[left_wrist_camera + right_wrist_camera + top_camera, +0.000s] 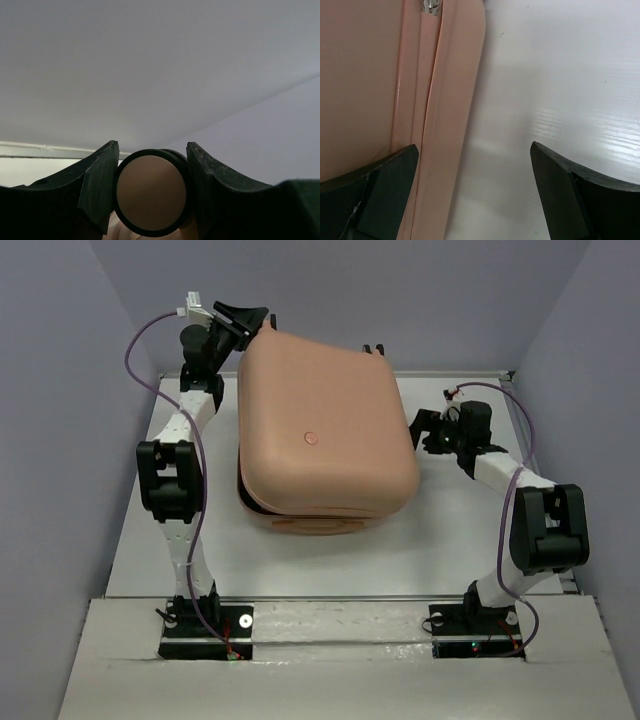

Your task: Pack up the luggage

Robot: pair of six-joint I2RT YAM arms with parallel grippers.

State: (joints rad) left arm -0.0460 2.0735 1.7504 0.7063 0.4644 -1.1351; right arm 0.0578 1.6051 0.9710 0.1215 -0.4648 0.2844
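The left fingers (97, 187) pinched a wheel (151, 197) of the luggage (325, 430), its inside hidden. The right fingers (387, 187) stood wide beside it.

Overhead view facing down, wrist views close, all sharing luggage (325, 430)

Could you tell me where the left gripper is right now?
Top view, far left: the left gripper clamps a caster wheel at the luggage's back-left corner.

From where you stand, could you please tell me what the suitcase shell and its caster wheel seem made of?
Peach-pink rounded suitcase shell: likely hard plastic, matte with faint sheen, smooth moulded shape. Round caster wheel: peach plastic-looking hub, matte; black rim, possibly rubber.
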